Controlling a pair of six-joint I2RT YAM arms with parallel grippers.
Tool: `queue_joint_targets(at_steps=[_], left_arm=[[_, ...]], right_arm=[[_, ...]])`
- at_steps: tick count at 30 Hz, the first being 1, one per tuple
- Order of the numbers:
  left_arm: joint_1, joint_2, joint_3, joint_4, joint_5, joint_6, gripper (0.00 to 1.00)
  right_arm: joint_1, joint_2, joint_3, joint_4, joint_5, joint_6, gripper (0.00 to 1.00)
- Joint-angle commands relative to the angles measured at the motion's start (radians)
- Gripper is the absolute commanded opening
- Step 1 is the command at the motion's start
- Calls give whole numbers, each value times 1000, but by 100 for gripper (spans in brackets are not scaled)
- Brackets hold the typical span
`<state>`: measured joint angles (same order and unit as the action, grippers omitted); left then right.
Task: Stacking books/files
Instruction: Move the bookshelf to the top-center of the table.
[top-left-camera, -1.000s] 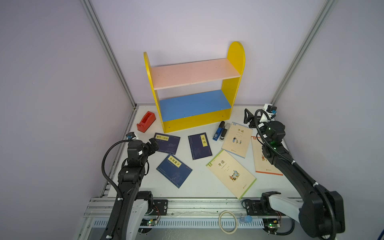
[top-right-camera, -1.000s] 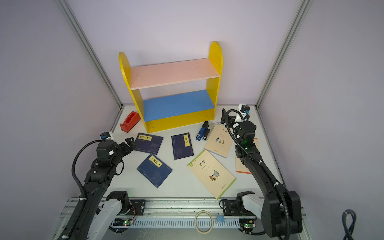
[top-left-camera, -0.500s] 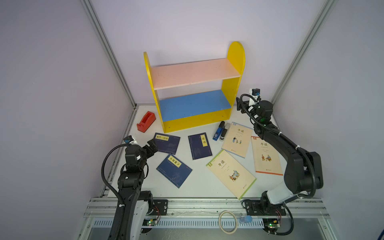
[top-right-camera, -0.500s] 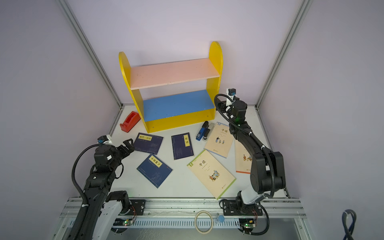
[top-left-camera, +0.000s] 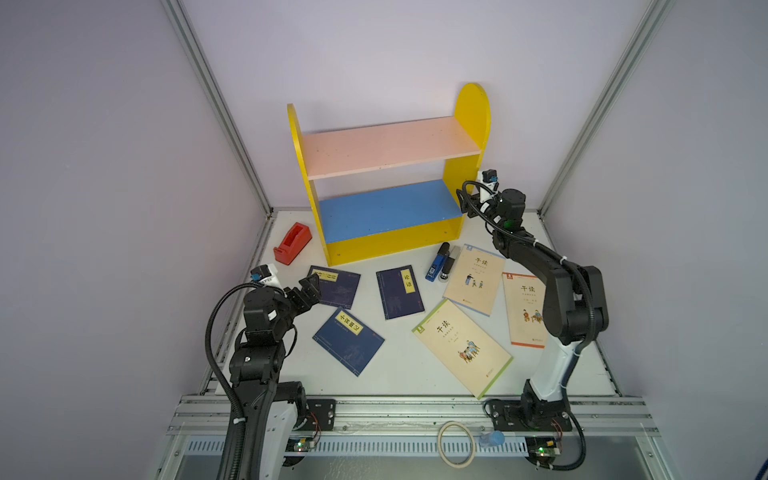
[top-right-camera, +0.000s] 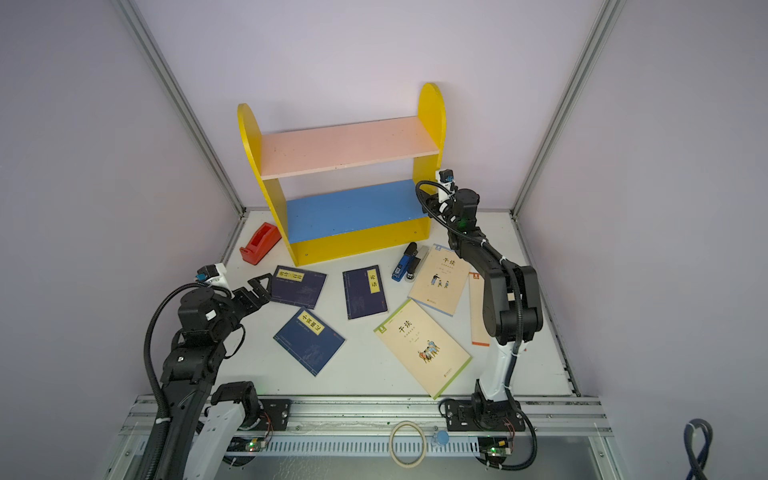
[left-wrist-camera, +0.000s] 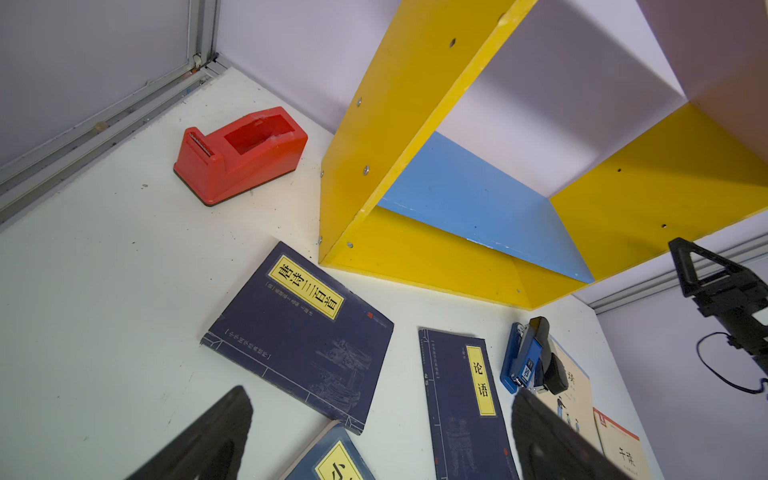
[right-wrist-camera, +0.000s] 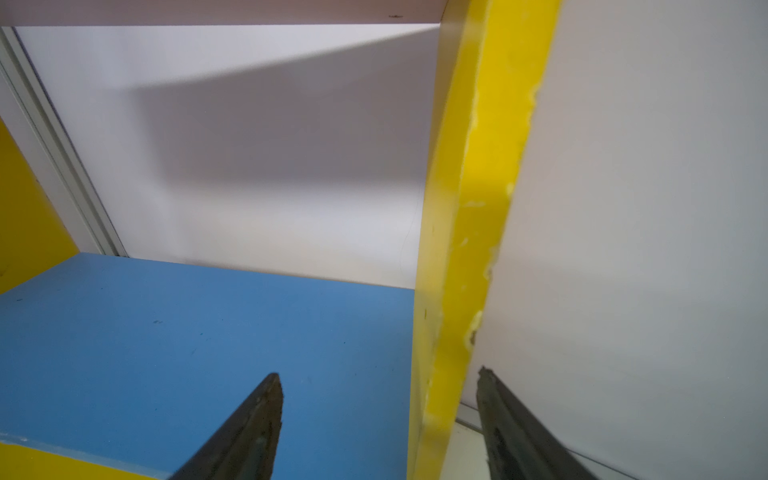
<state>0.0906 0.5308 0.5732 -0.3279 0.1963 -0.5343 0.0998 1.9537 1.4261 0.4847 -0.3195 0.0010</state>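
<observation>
Right gripper (right-wrist-camera: 378, 374): black fingers spread, clamping nothing. They straddle the yellow side panel (right-wrist-camera: 465, 249) of a wooden shelf unit (top-left-camera: 374, 245) with a gap on either side, one finger over its blue lower board (top-left-camera: 386, 210).
Left gripper (top-left-camera: 311, 288): jaws wide, empty, well above the white tabletop (top-left-camera: 399, 374), tips clear of the nearest book; touching nothing.
Navy books: three small dark navy paperbacks (top-left-camera: 334, 286) (top-left-camera: 400, 292) (top-left-camera: 348, 340) with yellow labels lie flat, one just ahead of the left fingers, one beyond it, one beside the left wrist.
Cream books: three larger cream paperbacks (top-left-camera: 473, 279) (top-left-camera: 462, 347) (top-left-camera: 524, 309) with cartoon figures lie flat below the right gripper, back towards its arm's base; that arm partly hides one.
Obstacles: blue-and-black stapler (top-left-camera: 436, 262) against a cream book's edge; red plastic tape dispenser (top-left-camera: 292, 243) ahead-left of the left gripper.
Open room: tabletop shows between the books and the front rail; pink upper board (top-left-camera: 386, 145) sits above the right gripper.
Room: lilac walls (top-left-camera: 374, 50), aluminium corner posts (top-left-camera: 216, 104).
</observation>
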Motion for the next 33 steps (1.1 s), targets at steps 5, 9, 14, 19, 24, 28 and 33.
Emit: queue_joint_targets(at_steps=[5, 9, 14, 19, 24, 28, 33], left_arm=[[-3, -58, 34, -51, 36, -32, 100], [-2, -78, 46, -72, 40, -32, 100], [-2, -85, 54, -76, 51, -39, 100], [-2, -89, 59, -82, 59, -43, 100], [-2, -101, 56, -85, 55, -48, 100], [-2, -107, 62, -94, 54, -50, 100], [-2, -115, 62, -99, 52, -52, 100]], right_arm=[[-7, 82, 84, 78, 8, 8, 59], [-7, 89, 90, 94, -9, 11, 44], [-8, 99, 97, 102, -24, 10, 40], [-10, 104, 107, 103, -44, 13, 32], [-11, 125, 136, 100, -63, 27, 29], [-12, 139, 148, 115, -72, 52, 28], [-12, 154, 171, 113, -104, 86, 20]])
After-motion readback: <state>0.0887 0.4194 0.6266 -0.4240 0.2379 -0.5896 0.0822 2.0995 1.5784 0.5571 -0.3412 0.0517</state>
